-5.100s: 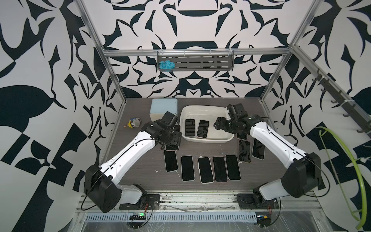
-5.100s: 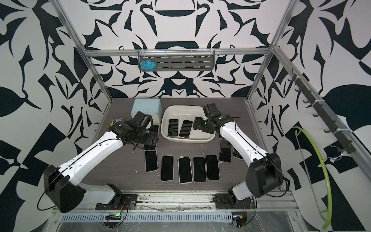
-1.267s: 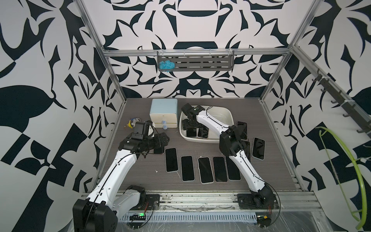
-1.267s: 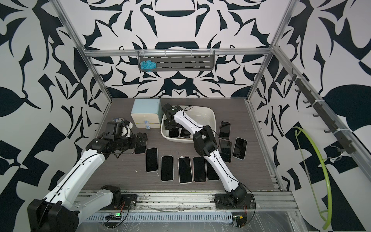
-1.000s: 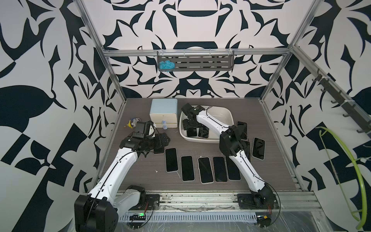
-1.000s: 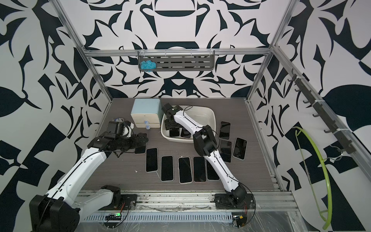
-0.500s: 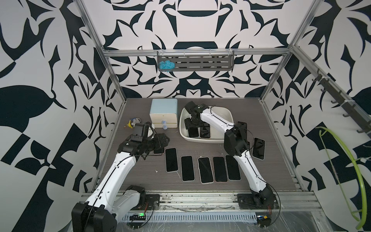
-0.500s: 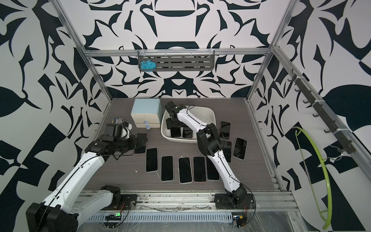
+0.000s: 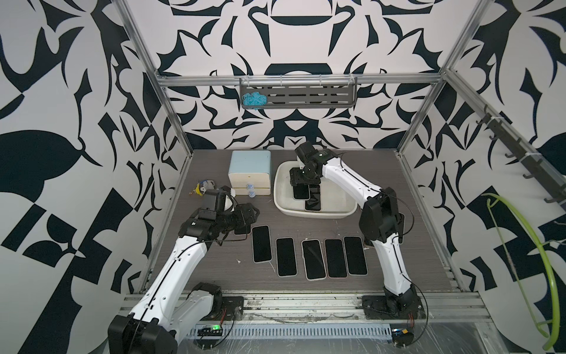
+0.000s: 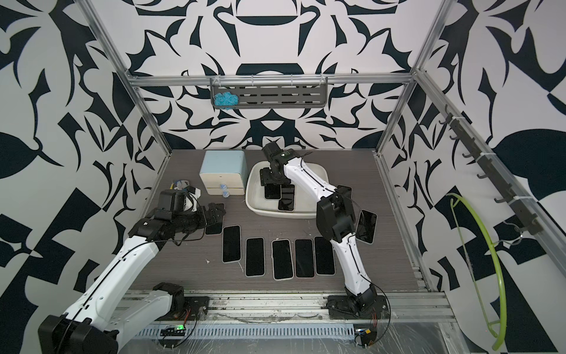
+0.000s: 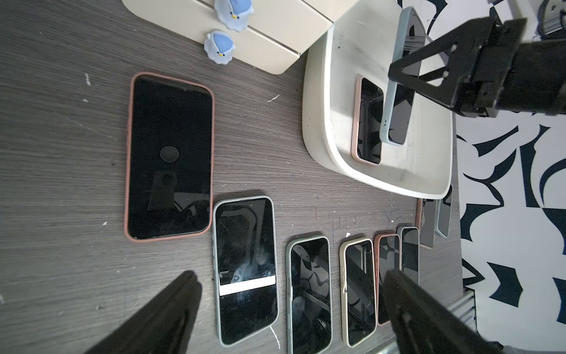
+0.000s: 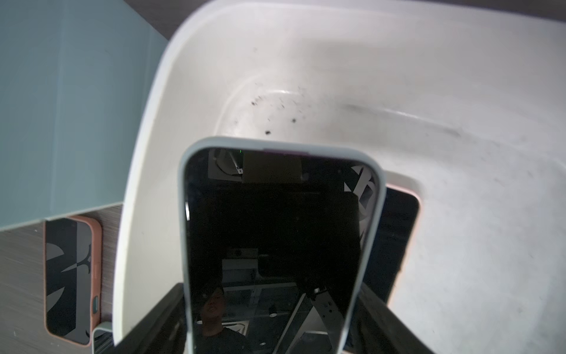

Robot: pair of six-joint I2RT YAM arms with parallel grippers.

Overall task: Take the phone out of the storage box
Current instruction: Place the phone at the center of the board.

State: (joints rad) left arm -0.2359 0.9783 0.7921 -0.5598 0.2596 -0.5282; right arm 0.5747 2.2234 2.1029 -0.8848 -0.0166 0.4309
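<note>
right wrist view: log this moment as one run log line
right gripper: shut on pale grey-blue-cased phone, tilted inside cream-white plastic storage box | pink-cased phone: flat on box floor | left gripper: open over table

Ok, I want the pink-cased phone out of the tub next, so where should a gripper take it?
Pinch the pink-cased phone across its long edges, mid-length, coming straight down. It lies flat, screen up, on the storage box floor, so only thin sides offer purchase; the sloping walls likely block a sideways approach.
</note>
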